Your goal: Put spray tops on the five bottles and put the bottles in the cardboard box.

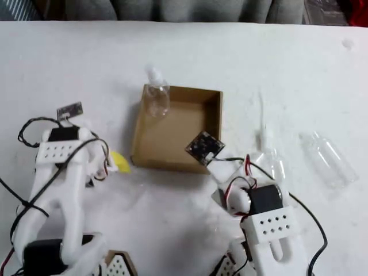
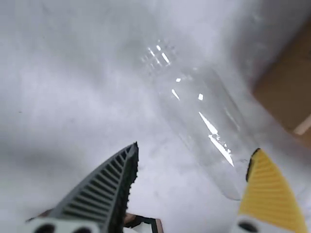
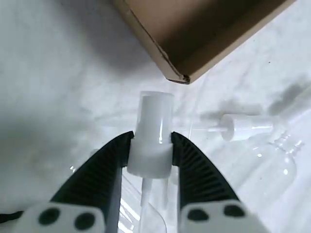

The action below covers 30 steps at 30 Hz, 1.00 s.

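My right gripper (image 3: pixel 151 138) is shut on a white spray top (image 3: pixel 155 109), its dip tube hanging between the fingers, just off a corner of the cardboard box (image 3: pixel 194 34). A second spray top (image 3: pixel 243 125) and an uncapped clear bottle (image 3: pixel 272 165) lie beyond it. My left gripper (image 2: pixel 194 150) is open, low over the table, with a clear bottle (image 2: pixel 199 111) lying between its grey and yellow fingers. In the high view the box (image 1: pixel 138 135) sits mid-table. A bottle with a spray top (image 1: pixel 156 95) lies across its far left corner.
In the high view two more clear bottles (image 1: pixel 330 158) (image 1: pixel 277 167) lie on the white cloth right of the box, near the right arm (image 1: pixel 261 207). The left arm (image 1: pixel 57 172) stands left of the box. The table's far edge runs along the top.
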Available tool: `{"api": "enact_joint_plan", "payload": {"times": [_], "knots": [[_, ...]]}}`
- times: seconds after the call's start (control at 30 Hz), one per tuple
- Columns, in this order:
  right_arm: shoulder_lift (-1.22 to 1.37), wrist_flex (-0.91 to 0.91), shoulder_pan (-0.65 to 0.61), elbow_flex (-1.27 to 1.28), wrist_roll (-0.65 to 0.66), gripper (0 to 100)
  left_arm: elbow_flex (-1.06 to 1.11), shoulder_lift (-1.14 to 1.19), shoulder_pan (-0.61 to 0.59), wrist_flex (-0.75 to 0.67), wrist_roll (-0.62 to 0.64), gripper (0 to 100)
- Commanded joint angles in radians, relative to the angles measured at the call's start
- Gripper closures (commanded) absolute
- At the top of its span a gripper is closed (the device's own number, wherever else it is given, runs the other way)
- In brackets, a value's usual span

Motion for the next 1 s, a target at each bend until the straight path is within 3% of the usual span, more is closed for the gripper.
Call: {"api": "enact_joint_plan", "payload": {"times": [0.0,0.6,0.7,0.83,0.97], "knots": [[-0.015,-0.016,0.007,-0.005,0.006,98.3,-0.006,0.018,-0.010,-0.018,0.008,67],[-0.015,-0.016,0.007,-0.005,0.006,98.3,0.018,0.257,-0.015,-0.169,0.008,67],[-0.015,-0.016,0.007,-0.005,0.006,98.3,0.038,0.242,-0.015,-0.210,0.005,74],[-0.015,-0.016,0.008,-0.005,0.006,98.3,0.031,0.197,-0.015,-0.213,0.000,97],[-0.015,-0.018,0.022,-0.005,0.006,98.2,0.029,0.133,-0.016,-0.207,-0.091,93]]}}
